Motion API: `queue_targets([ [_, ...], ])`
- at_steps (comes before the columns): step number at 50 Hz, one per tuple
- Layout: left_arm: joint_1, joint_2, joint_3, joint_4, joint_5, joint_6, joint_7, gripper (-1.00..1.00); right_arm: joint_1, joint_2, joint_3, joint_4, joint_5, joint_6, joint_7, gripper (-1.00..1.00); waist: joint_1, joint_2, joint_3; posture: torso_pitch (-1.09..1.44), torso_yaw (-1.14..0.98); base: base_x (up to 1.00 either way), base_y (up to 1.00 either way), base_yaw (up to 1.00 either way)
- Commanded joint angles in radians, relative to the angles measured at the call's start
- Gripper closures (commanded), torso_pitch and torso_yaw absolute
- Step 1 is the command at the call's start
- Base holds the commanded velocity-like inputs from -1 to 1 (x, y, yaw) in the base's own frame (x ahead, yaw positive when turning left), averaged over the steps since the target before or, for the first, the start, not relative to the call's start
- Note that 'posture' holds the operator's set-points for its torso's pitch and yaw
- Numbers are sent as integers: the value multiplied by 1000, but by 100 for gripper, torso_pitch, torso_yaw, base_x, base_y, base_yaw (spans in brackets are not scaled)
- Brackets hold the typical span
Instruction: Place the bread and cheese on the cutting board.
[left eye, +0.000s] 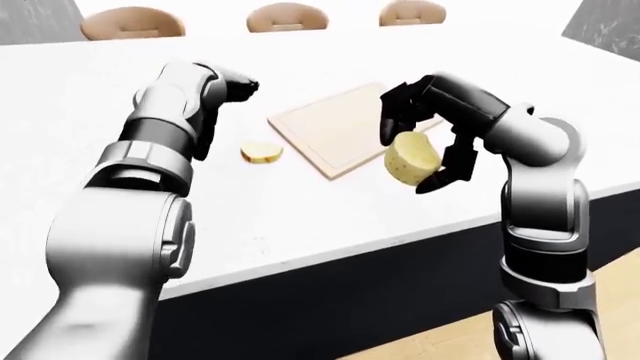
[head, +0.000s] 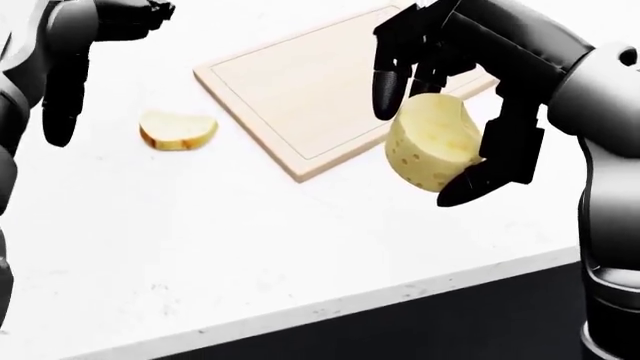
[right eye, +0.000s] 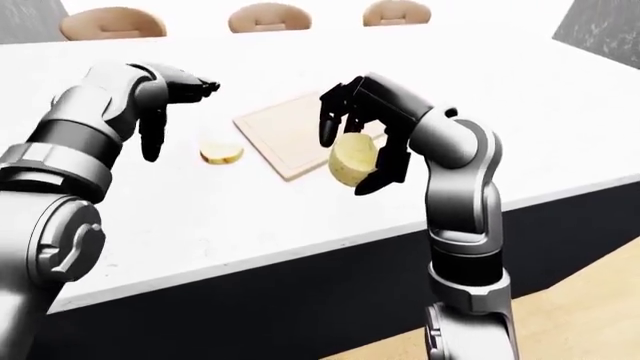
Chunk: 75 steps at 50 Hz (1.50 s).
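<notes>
A pale wooden cutting board (head: 290, 82) lies at an angle on the white counter, with nothing on it. To the left of the board a bread slice (head: 177, 130) rests on the counter. My right hand (head: 428, 146) is shut on a round yellow cheese wedge (head: 432, 142) and holds it in the air just off the board's lower right edge. My left hand (head: 100, 67) hovers open above and to the left of the bread, fingers pointing down, touching nothing.
The counter's near edge (head: 400, 296) runs along the bottom of the head view, with a dark panel below it. Three tan chair backs (left eye: 287, 16) stand beyond the counter's far side. A wooden floor (right eye: 590, 315) shows at the lower right.
</notes>
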<state>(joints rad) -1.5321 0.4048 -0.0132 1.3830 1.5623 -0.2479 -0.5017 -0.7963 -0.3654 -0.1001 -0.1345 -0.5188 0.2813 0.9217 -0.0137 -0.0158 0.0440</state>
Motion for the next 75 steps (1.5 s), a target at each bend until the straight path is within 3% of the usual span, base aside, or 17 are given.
queue_targets([
  [1,-43,9,12,-39,-37,73,-10,-100,-31,-13,-22,-29,6,-24,-24,100,0,2,-36,0,0,0,0,0],
  [9,-42,-38,61,-37,-181,258,-162,-100,-27,-10,-19,-8,6,-46,-36,100,3,2,-40,0,0,0,0,0],
  [14,-35,-73,64,-36,-259,301,-124,-100,-13,-8,-22,-10,8,-55,-41,100,4,-2,-41,0,0,0,0,0],
  [15,-38,-76,65,-36,-278,307,-131,-84,-11,-8,-23,-8,9,-58,-43,100,4,-3,-41,0,0,0,0,0],
  [16,-34,-75,54,-36,-281,299,-137,-28,-10,-9,-24,-6,10,-60,-43,100,4,-4,-41,0,0,0,0,0],
  [18,-29,-74,44,-36,-294,295,-135,7,-8,-9,-25,-5,10,-61,-45,100,4,-6,-41,0,0,0,0,0],
  [19,-26,-72,40,-36,-298,293,-131,12,-5,-8,-24,-5,10,-63,-47,100,4,-7,-41,0,0,0,0,0],
  [21,-22,-64,29,-35,-301,288,-128,-1,-1,-8,-24,-7,10,-65,-47,100,4,-8,-41,0,0,0,0,0],
  [31,-19,-48,16,-34,-314,287,-111,-7,10,-2,-21,-9,9,-69,-48,100,5,-8,-42,0,0,0,0,0],
  [34,-20,-61,24,-31,-326,298,-53,-15,15,0,-22,-10,10,-72,-49,100,5,-9,-42,0,0,0,0,0],
  [36,-15,-70,26,-29,-333,303,-22,-38,22,0,-24,-9,12,-76,-51,100,6,-10,-43,0,0,0,0,0],
  [38,-6,-79,29,-28,-341,307,10,-39,21,-3,-26,-6,13,-78,-51,100,6,-10,-43,0,0,0,0,0],
  [42,14,-95,32,-24,-355,312,96,-36,27,-3,-26,-6,15,-81,-53,100,5,-10,-44,0,0,0,0,0],
  [54,41,-102,31,-19,-365,312,181,-33,37,-3,-28,-2,19,-88,-56,100,3,-8,-46,0,0,0,0,0],
  [61,62,-106,16,-19,-354,305,134,-36,37,-5,-29,10,22,-96,-61,100,4,-7,-47,0,0,0,0,0],
  [66,92,-112,0,-20,-331,289,77,-7,36,-7,-31,11,25,-96,-62,100,5,-7,-47,0,0,0,0,0],
  [75,118,-115,-7,-17,-303,282,110,9,29,-13,-34,-13,31,-76,-48,100,5,-6,-51,0,0,0,0,0],
])
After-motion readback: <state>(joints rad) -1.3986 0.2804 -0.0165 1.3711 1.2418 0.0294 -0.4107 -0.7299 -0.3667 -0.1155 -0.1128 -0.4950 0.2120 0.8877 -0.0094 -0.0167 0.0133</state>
